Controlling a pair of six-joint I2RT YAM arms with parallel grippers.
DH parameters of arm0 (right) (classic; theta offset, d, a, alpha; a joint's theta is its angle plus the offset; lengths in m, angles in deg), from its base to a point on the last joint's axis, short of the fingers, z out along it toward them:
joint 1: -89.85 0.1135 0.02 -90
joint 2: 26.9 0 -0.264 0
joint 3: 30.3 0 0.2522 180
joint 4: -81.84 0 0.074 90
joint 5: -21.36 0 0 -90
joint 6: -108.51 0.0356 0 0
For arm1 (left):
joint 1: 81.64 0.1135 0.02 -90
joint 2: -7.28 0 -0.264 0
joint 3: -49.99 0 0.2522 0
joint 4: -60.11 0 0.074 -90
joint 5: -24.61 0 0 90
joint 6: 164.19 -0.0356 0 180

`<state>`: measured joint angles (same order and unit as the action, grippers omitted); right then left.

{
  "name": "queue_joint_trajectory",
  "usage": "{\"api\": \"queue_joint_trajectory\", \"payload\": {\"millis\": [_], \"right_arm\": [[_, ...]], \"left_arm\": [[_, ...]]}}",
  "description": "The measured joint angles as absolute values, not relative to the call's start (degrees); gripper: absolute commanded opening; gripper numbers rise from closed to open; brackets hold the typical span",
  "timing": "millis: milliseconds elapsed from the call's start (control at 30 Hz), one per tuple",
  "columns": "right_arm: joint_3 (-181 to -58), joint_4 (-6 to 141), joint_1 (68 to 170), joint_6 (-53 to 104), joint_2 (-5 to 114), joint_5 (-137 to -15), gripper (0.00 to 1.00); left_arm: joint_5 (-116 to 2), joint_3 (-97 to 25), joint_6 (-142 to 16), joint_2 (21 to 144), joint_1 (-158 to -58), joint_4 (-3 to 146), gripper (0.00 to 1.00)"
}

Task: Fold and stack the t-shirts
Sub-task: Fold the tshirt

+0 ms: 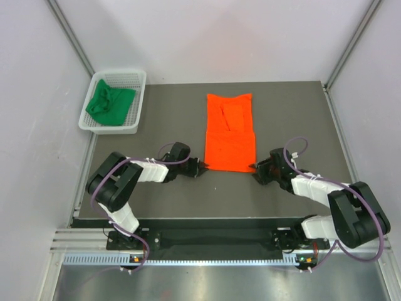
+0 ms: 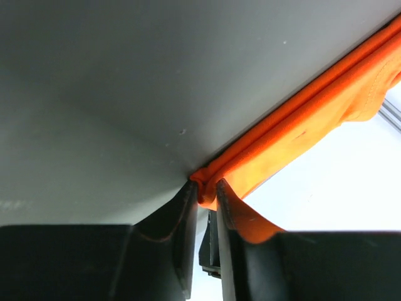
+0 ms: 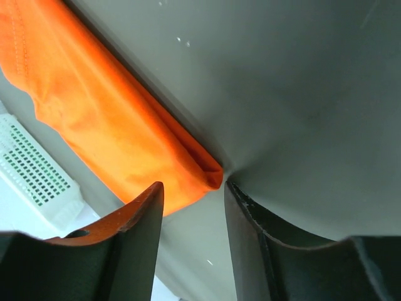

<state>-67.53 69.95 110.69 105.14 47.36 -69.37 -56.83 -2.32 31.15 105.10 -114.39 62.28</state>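
Top view: orange t-shirt (image 1: pixel 230 133) folded into a strip at mid-table (image 1: pixel 294 119), long axis running from the arms to the far edge; green t-shirt (image 1: pixel 110 103) bunched in basket (image 1: pixel 139 94), far left. Left wrist view: left gripper (image 2: pixel 203 188) pinched on near-left corner. Right wrist view: right gripper (image 3: pixel 194 188) jaws apart, straddling near-right corner.

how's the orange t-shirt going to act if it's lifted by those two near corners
Probably floppy: the orange t-shirt lies flat in folded layers, so its middle should sag between the corners. Likely light; the thin hem bunches easily in the left end effector. The layers may slide apart, since nothing pins them.
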Motion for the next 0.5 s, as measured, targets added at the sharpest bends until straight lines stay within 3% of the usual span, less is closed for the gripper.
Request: {"api": "queue_joint_trajectory", "payload": {"millis": [167, 200, 233, 267, 300, 500], "right_arm": [[-67.9, 70.8, 109.6, 105.1, 49.0, -70.0, 0.30], [-67.9, 70.9, 109.4, 105.1, 49.3, -70.1, 0.25], [-68.0, 71.0, 109.0, 104.9, 49.7, -70.5, 0.11], [-68.1, 70.9, 108.7, 104.3, 50.1, -70.6, 0.03], [-68.2, 70.8, 108.3, 104.0, 50.7, -70.9, 0.00], [-69.4, 68.7, 107.4, 98.8, 50.7, -72.8, 0.00]], "left_arm": [[-56.8, -1.9, 31.1, 105.3, -114.3, 61.2, 0.14], [-56.8, -1.8, 31.1, 105.3, -114.3, 61.2, 0.07], [-56.8, -1.7, 31.1, 105.3, -114.3, 61.0, 0.05], [-56.7, -1.6, 30.9, 105.3, -114.3, 60.8, 0.00], [-56.5, -1.6, 30.8, 105.3, -114.2, 60.7, 0.00], [-55.6, 0.9, 30.9, 104.3, -114.0, 58.5, 0.00]]}}
